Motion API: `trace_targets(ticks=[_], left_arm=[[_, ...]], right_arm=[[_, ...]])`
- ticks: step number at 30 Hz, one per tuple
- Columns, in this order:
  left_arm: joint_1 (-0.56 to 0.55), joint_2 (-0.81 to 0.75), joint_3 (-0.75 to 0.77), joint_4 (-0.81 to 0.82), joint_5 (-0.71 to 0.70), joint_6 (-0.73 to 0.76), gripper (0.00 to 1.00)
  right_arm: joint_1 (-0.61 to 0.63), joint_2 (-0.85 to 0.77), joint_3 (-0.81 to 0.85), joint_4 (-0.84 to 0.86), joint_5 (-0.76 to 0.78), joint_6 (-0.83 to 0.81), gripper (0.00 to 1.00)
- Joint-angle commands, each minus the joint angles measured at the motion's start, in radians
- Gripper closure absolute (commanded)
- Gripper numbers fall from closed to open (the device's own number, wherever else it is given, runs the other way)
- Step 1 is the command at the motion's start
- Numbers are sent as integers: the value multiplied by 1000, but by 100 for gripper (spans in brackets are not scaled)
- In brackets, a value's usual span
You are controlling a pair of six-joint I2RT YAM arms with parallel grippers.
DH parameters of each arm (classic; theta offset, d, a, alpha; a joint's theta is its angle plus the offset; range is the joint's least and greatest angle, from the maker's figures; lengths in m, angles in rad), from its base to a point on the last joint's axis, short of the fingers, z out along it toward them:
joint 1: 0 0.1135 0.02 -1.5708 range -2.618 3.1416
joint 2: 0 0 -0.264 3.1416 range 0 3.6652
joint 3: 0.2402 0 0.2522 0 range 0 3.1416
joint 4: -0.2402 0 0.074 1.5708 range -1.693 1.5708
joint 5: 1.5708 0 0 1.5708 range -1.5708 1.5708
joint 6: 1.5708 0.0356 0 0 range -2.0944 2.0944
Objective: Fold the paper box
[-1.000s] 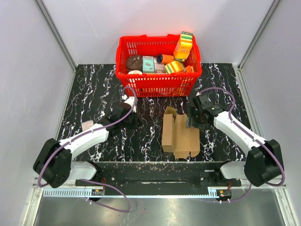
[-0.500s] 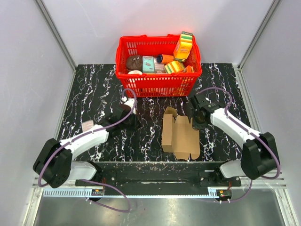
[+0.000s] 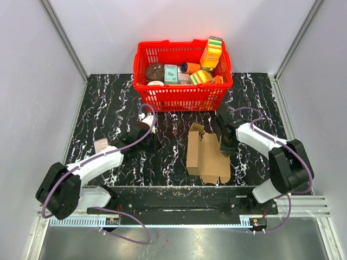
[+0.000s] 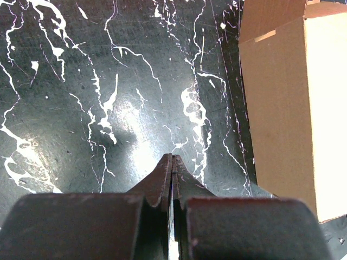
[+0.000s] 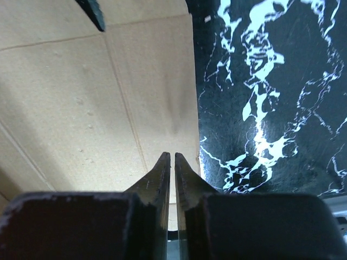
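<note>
The closed left gripper (image 4: 172,160) hangs above the table (image 4: 81,97), paper box (image 4: 282,103) nearby.

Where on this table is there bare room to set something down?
Free: the far-left corner of the table, left of the basket, and the strip between the left gripper and the box. Crowded: the box's far-right edge, where the right gripper sits, up to the basket.

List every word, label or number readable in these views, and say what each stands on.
No text can be read in any view.
On the printed packages in the red basket: print too small to read.
On the paper box: plain brown, no print showing.
On the small pale tag: blurred.
</note>
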Motion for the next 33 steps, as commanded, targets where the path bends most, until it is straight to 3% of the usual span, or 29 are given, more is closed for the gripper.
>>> trace_targets(ticks=[1, 10, 17, 23, 33], left_arm=[[-1, -36, -12, 31, 14, 5, 100], [-1, -57, -49, 52, 40, 0, 100], [-1, -73, -66, 56, 48, -12, 100], [-1, -119, -78, 16, 19, -3, 100], [0, -204, -55, -95, -101, 8, 100]], right_arm=[[-4, -18, -57, 31, -18, 112, 88], [46, -55, -156, 143, -50, 246, 98], [241, 14, -157, 176, -31, 356, 100], [362, -55, -252, 250, -51, 507, 100], [585, -87, -387, 528, -56, 807, 100]])
